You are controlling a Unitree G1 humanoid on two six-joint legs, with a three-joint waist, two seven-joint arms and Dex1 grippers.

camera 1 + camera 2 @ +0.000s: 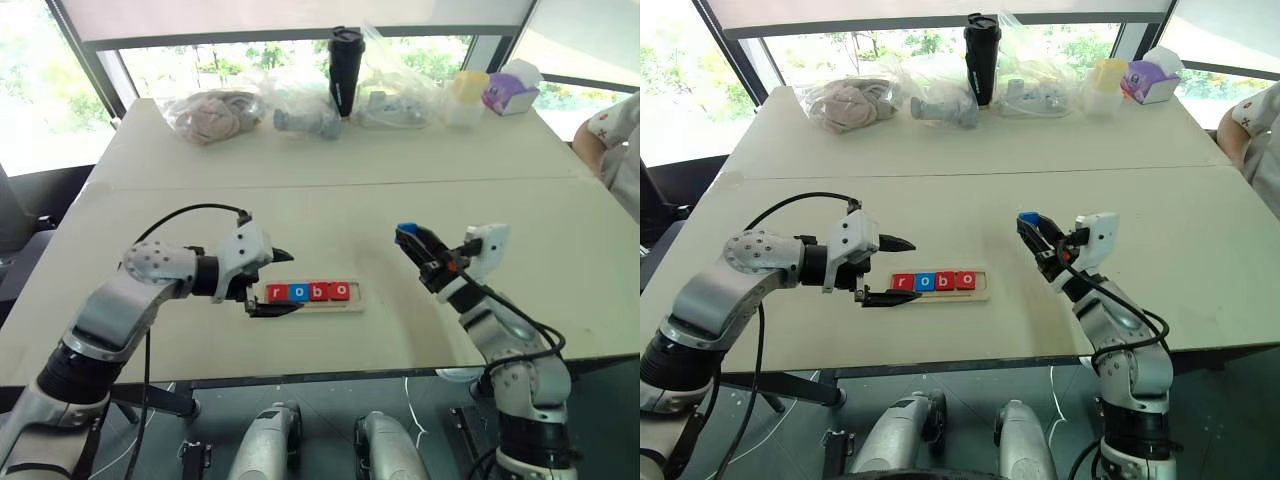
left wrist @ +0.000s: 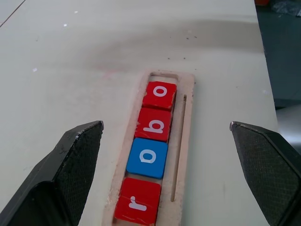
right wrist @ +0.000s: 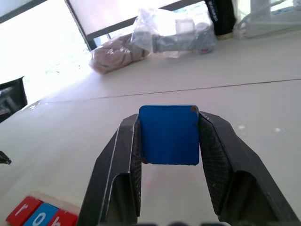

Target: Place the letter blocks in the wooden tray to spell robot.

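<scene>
The wooden tray (image 1: 355,302) lies near the table's front edge. It holds several letter blocks in a row: red r (image 2: 138,205), blue o (image 2: 147,157), red b (image 2: 154,124), red o (image 2: 160,94). The slot's right end is bare. My left gripper (image 1: 279,282) hangs open at the tray's left end, one finger on each side of it. My right gripper (image 1: 412,246) is raised to the right of the tray, shut on a blue letter block (image 3: 169,134) whose blank face is towards the wrist camera.
Along the table's far edge stand plastic bags (image 1: 212,112), a black tumbler (image 1: 346,70), a yellow-lidded container (image 1: 466,97) and a purple tissue box (image 1: 510,92). A person's arm (image 1: 610,140) shows at the right edge.
</scene>
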